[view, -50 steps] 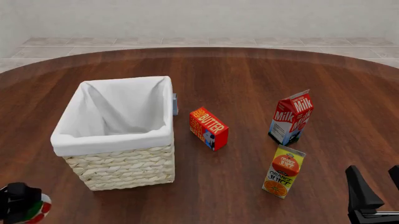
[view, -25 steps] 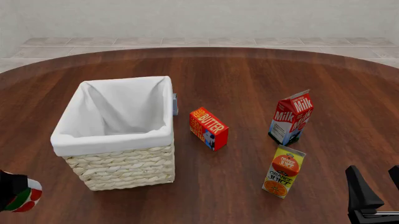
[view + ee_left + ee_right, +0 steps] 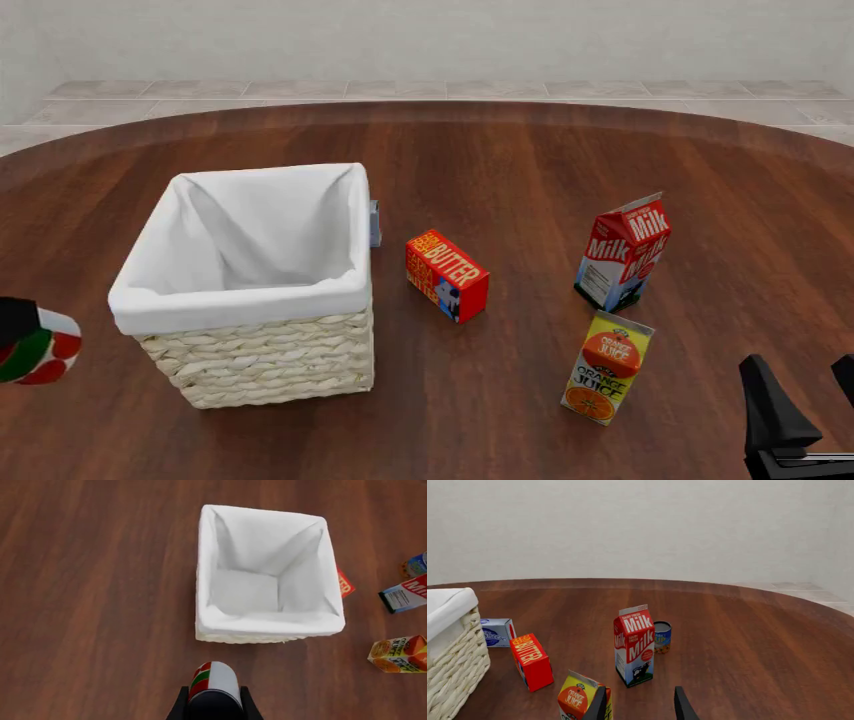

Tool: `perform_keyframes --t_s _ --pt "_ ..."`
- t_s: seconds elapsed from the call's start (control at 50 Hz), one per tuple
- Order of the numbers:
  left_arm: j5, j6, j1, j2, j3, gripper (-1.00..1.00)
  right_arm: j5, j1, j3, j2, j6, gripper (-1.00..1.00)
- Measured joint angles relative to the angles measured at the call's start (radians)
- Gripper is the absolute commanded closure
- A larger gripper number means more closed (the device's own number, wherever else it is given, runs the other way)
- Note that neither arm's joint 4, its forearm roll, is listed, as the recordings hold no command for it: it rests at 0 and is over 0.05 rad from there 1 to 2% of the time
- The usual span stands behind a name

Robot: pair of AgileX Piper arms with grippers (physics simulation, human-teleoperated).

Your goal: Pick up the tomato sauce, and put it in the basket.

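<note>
Change: the tomato sauce (image 3: 32, 346) is now riding higher at the front view's left edge than half a second ago, lifted off the table beside the basket (image 3: 254, 300).
Left gripper (image 3: 213, 707): its fingers are pressing closed on the can's sides, holding it aloft.
Step advice: keep carrying the can up and across until it is hanging over the basket's white lining, then release.
Can position: just outside the basket's near wall, not yet above its opening.
Right gripper (image 3: 639, 702): idling with fingers parted, holding nothing, near the orange juice carton (image 3: 607, 367).
</note>
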Motion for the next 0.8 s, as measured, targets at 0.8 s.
perform_keyframes --t_s 0.8 --pt "0.000 -0.102 -0.108 0.161 -0.272 1.00 0.000 0.000 0.000 0.000 0.000 -1.00"
